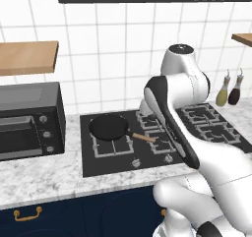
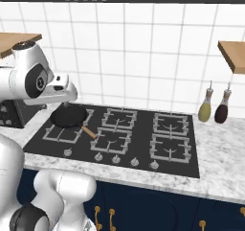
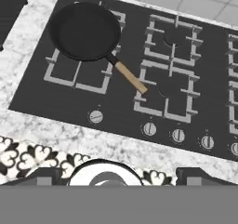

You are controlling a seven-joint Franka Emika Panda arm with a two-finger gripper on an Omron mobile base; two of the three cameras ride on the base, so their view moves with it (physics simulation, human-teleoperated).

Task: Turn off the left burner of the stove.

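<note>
Knobs run along the stove front edge, leftmost knob apart below the pan. Gripper opening: can't tell. Risk: grabbing a neighbouring knob, or clipping the pan handle.

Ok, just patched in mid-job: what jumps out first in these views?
The black frying pan with a wooden handle sits on the back left grate of the glossy black stove. A row of silver knobs lines its front edge, and two bottles stand on the counter to the stove's right.

Base views flank the stove — hand view looks down, nearer.
</note>
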